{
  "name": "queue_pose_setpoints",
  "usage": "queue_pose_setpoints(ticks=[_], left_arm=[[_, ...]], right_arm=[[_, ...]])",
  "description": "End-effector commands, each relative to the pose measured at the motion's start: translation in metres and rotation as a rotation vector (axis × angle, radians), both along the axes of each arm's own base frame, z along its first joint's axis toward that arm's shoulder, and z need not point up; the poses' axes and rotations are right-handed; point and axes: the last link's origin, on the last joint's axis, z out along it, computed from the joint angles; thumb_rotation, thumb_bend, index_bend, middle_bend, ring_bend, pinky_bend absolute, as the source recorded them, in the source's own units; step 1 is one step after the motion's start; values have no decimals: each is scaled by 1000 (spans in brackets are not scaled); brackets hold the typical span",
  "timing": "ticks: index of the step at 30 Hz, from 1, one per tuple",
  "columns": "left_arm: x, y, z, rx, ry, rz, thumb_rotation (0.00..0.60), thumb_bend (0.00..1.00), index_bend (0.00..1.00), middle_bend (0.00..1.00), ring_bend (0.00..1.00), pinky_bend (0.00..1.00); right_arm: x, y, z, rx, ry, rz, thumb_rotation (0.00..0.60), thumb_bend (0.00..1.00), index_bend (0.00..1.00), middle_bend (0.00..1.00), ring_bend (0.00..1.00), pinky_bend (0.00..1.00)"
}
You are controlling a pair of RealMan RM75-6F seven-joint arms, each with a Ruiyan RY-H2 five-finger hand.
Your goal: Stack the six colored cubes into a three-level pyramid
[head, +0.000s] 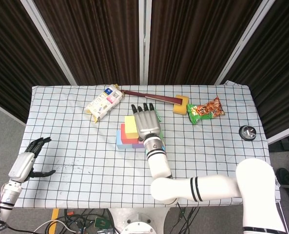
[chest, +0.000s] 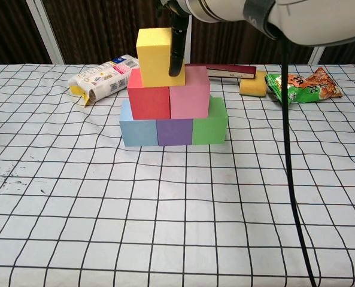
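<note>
The yellow cube point(chest: 153, 57) caps the pyramid, sitting a little toward nine o'clock over the red cube point(chest: 148, 102) and pink cube point(chest: 189, 100). The right hand point(head: 145, 122) touches it, a finger down its side, probably to centre it. At the desk's point(head: 76, 141) eight o'clock, the left hand point(head: 28, 162) hangs loosely spread, empty.

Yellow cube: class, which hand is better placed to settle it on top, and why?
Right. The right hand is already at the yellow cube; the left hand rests far off at the table's edge.
</note>
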Motion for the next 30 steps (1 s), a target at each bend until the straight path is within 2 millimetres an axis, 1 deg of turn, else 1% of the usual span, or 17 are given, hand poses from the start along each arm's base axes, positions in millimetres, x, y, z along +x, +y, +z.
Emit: queue_pose_setpoints(ticks=[1, 4, 10, 13, 16, 19, 23, 25, 30], left_arm=[[0, 0, 0, -1, 0, -1, 600, 0, 57, 106, 22, 68], [0, 0, 0, -1, 1, -2, 600, 0, 57, 106, 22, 69], [2, 1, -1, -6, 9, -9, 600, 0, 57, 106, 22, 68], [4, 2, -3, -9, 14, -11, 600, 0, 57, 106, 22, 69], [6, 3, -5, -12, 21, -13, 600, 0, 57, 106, 22, 69], [8, 5, -6, -10, 29, -15, 600, 0, 57, 106, 22, 69], [12, 7, -8, -12, 42, -22, 600, 0, 57, 106, 22, 69], [14, 8, -8, -11, 47, -25, 600, 0, 57, 106, 22, 69], [17, 6, -8, -9, 67, -23, 600, 0, 57, 106, 21, 69]], right_arm=[[-1, 0, 1, 2, -1, -1, 600, 0, 0, 137, 0, 0], [-2, 2, 5, 3, -12, -2, 600, 0, 0, 128, 0, 0], [-4, 5, 26, -16, -51, 10, 600, 0, 0, 117, 0, 0], [-11, 7, 39, -29, -65, 7, 600, 0, 0, 117, 0, 0], [-21, 7, 54, -44, -75, -5, 600, 0, 0, 116, 0, 0], [-37, 7, 68, -63, -73, -27, 600, 0, 0, 116, 0, 0], [-66, 2, 82, -88, -71, -77, 600, 0, 0, 110, 0, 0], [-78, -1, 85, -92, -82, -98, 600, 0, 0, 108, 0, 0], [-117, -7, 90, -119, -98, -135, 600, 0, 0, 108, 0, 0]])
